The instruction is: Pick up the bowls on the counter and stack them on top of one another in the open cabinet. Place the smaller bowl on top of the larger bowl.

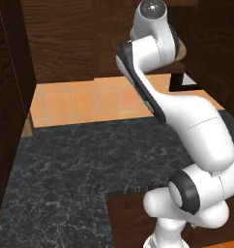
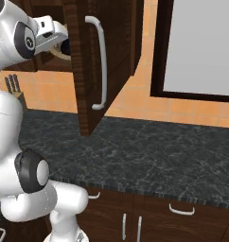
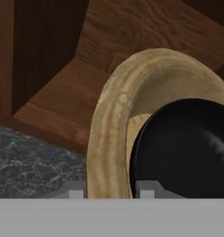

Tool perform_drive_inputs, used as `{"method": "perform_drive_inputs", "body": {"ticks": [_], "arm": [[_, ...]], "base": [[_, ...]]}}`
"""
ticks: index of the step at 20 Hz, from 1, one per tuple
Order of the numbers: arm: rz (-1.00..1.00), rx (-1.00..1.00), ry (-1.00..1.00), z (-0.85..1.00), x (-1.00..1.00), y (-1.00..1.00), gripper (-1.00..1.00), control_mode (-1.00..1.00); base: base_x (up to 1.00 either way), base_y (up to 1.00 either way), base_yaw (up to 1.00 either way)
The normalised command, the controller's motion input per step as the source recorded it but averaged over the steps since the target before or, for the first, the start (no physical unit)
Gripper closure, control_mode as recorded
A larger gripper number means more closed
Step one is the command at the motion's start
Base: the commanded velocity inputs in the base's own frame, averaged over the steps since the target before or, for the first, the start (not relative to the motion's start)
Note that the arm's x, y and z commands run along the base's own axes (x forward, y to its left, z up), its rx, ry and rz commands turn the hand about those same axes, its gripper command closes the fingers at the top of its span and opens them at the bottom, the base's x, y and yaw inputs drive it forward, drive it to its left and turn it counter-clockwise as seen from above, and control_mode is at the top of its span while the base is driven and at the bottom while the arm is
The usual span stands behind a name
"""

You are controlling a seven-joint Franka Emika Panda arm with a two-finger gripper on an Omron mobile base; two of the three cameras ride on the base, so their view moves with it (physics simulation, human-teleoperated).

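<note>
Dark marbled tabletop [image 1: 70,164] beneath orange tiled wall [image 1: 85,101]; dark wood cabinet [image 3: 63,69] above, door [image 2: 95,56] swung open. White arm raised into the cabinet. Hand [image 3: 109,190] partly closed astride the thick rim of tan bowl [image 3: 115,115], which sits on the wooden shelf [image 3: 58,111]. Small black bowl [image 3: 188,148] nested inside the tan one.

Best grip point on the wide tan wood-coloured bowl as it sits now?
Take the wide tan wood-coloured bowl by its thick rim, one finger outside and one inside, coming in from the open cabinet front. The small glossy black bowl sits inside it, so the middle is blocked; the rim nearest the gripper looks free, as far as the hand view shows.
</note>
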Motion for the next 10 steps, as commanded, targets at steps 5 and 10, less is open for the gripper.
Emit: {"method": "perform_drive_inputs", "body": {"ticks": [5,10], "arm": [[0.03,-0.06,0.00,-0.02,0.94,0.00,1.00,-1.00],[0.04,-0.09,0.00,-0.12,0.98,0.00,1.00,-1.00]], "base": [[0.00,0.00,0.00],[0.00,0.00,0.00]]}}
